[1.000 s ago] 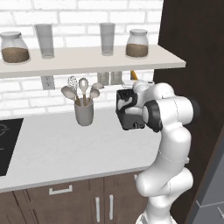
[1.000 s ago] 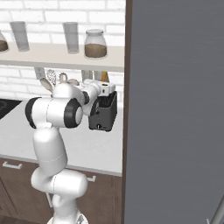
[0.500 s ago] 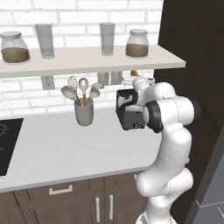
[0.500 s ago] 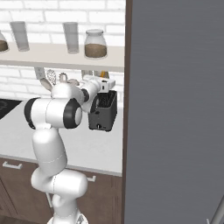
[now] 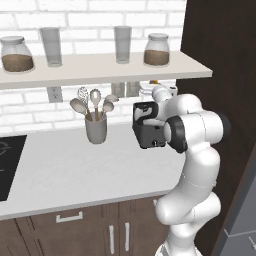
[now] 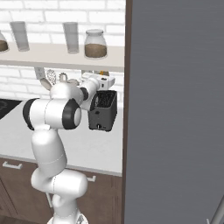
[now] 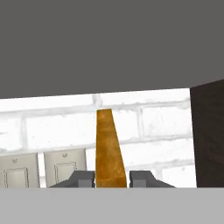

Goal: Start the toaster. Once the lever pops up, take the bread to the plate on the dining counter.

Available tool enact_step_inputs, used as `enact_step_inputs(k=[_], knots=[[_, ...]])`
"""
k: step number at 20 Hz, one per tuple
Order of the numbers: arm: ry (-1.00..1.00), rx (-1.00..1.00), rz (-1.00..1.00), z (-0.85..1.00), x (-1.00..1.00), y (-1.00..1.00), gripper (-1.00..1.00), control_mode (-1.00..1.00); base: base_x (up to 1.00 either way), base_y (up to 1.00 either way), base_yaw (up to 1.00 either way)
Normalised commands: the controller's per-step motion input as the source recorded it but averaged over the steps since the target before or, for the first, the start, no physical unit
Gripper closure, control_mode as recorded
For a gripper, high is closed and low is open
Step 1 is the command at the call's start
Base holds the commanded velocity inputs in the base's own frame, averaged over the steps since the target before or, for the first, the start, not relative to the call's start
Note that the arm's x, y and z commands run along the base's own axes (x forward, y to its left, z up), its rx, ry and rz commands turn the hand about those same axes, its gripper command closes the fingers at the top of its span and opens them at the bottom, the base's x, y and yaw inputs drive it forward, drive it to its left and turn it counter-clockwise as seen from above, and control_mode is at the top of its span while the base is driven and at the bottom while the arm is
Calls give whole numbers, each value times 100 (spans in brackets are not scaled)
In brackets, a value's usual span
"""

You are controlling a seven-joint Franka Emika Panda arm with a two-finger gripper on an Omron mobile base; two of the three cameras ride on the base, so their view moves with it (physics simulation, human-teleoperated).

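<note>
My claw (image 7: pixel 112 178) is closed narrow on the bread (image 7: pixel 109 148): low in the middle of the hand view the two dark fingertips (image 7: pixel 82 178) press the slice from either side, and it rises edge-on between them as a tall orange-brown wedge. Behind it runs a white brick wall with two pale wall switches (image 7: pixel 41 168) at the lower left, a dark brown panel (image 7: pixel 210 135) at the right edge, and the grey underside of the shelf (image 7: pixel 112 43) across the top.

In the left base view my hand sits right of centre, just under the shelf (image 5: pixel 100 67), with a sliver of the bread (image 5: pixel 155 82) showing above it. Directly below the hand stands the toaster (image 5: pixel 147 125), black and boxy, on the pale bench (image 5: pixel 65 170). In the right base view the toaster (image 6: pixel 103 110) stands just left of centre, its slots open to the camera, beside the tall grey panel (image 6: pixel 175 109) that takes up the right half.

Left of the toaster on the bench stands a grey utensil crock (image 5: pixel 96 129) with spoons. On the shelf are two brown-filled jars (image 5: pixel 17 54) and two empty glasses (image 5: pixel 51 46). A black cooktop (image 5: pixel 7 165) lies at the left edge.
</note>
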Motion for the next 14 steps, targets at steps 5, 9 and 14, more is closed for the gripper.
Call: enact_step_inputs(k=[5,9,14], knots=[[0,0,0,0,0,0,100,-100,0,0,0],[0,0,0,0,0,0,100,-100,0,0,0],[0,0,0,0,0,0,100,-100,0,0,0]])
